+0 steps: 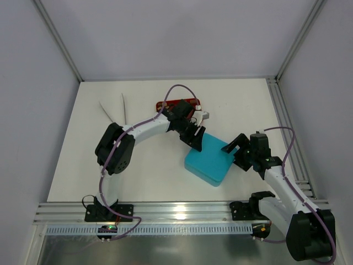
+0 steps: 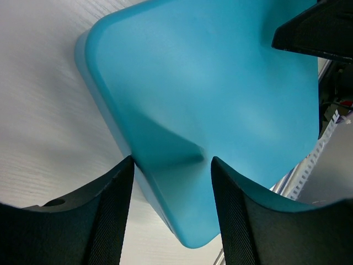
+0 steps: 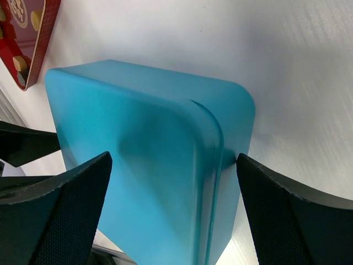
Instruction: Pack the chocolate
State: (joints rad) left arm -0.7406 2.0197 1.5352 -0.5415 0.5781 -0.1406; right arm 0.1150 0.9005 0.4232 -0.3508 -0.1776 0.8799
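Top external: left hand (image 2: 172,165), right hand (image 3: 172,160) spread apart, straddling opposite sides of teal box (image 1: 207,161), unclamped. Box-handling step, likely; next needs even squeeze. Chocolate (image 3: 35,20) sits in red tray (image 1: 164,105).

left arm (image 1: 140,128): elbow bent at the left, forearm reaching right across the middle, left gripper (image 1: 194,141) tipped downward, jaws apart. right arm (image 1: 281,185): stretched forward and left from its base, right gripper (image 1: 237,150) facing the left one, jaws spread wide. Grippers near, not touching.
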